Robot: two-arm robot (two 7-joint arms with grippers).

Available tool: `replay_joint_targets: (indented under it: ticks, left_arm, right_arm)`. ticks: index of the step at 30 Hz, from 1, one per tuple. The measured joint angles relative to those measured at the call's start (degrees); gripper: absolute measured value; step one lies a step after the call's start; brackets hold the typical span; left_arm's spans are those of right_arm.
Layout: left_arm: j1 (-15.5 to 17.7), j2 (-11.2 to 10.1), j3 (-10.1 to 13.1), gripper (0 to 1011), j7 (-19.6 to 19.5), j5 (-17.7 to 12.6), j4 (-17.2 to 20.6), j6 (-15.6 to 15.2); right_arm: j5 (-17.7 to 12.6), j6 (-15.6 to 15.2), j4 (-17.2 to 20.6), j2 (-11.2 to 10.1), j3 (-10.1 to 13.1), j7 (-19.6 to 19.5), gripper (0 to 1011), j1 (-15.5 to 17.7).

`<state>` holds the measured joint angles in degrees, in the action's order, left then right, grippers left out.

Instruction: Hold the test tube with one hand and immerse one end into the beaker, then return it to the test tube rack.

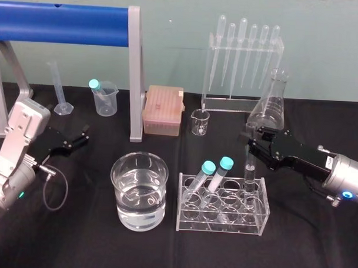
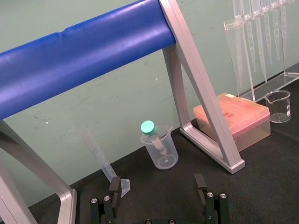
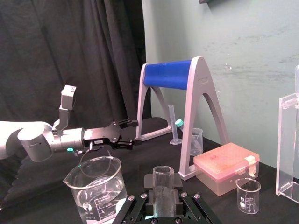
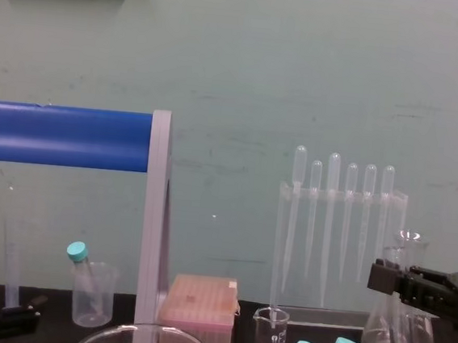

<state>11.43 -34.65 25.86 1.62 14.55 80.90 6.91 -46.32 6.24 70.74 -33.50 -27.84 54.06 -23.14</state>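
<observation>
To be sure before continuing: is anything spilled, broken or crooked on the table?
Nothing spilled or broken. The test tube stands upright in the rack, the right gripper at its top. Two capped tubes lean in the rack, and a third capped tube lies tilted in a plastic cup. The left gripper sits open, far left.

Table wearing black cloth, carrying all labware. Beaker, part-filled with clear liquid, standing near centre, toward 6 o'clock. Test tube rack sitting at beaker's 3 o'clock, near, not touching. Pink tip box lying at beaker's 12 o'clock, small glass beaker standing at box's 3 o'clock. Pipette stand and conical flask standing toward 1 o'clock. Grey frame bearing blue roller, plastic beaker and measuring cylinder standing toward 11 o'clock.
</observation>
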Motion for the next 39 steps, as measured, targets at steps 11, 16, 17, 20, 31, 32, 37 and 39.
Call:
replay_joint_targets:
  ticks: [11, 16, 17, 20, 31, 32, 37, 39]
  left_arm:
    - [0.0, 0.0, 0.0, 1000, 0.0, 0.0, 0.0, 0.0]
    - [0.0, 0.0, 0.0, 1000, 0.0, 0.0, 0.0, 0.0]
    - [0.0, 0.0, 0.0, 1000, 0.0, 0.0, 0.0, 0.0]
    - [0.0, 0.0, 0.0, 1000, 0.0, 0.0, 0.0, 0.0]
    - [0.0, 0.0, 0.0, 1000, 0.0, 0.0, 0.0, 0.0]
    - [0.0, 0.0, 0.0, 1000, 0.0, 0.0, 0.0, 0.0]
    - [0.0, 0.0, 0.0, 1000, 0.0, 0.0, 0.0, 0.0]
    - [0.0, 0.0, 0.0, 1000, 0.0, 0.0, 0.0, 0.0]
  right_arm:
    - [-0.1, 0.0, 0.0, 0.0, 0.1, 0.0, 426, 0.0]
    - [-0.1, 0.0, 0.0, 0.0, 0.1, 0.0, 590, 0.1]
    - [-0.1, 0.0, 0.0, 0.0, 0.1, 0.0, 651, 0.1]
    - [-0.1, 0.0, 0.0, 0.0, 0.1, 0.0, 743, 0.1]
    - [-0.1, 1.0, 0.4, 0.0, 0.5, 0.0, 1000, 0.1]
    - [-0.1, 1.7, 0.8, 0.0, 0.8, -0.1, 1000, 0.1]
    - [1.8, 8.8, 6.0, -0.8, 5.1, -4.2, 1000, 1.5]
    - [3.3, 10.7, 7.8, -1.1, 6.4, -6.7, 1000, 2.3]
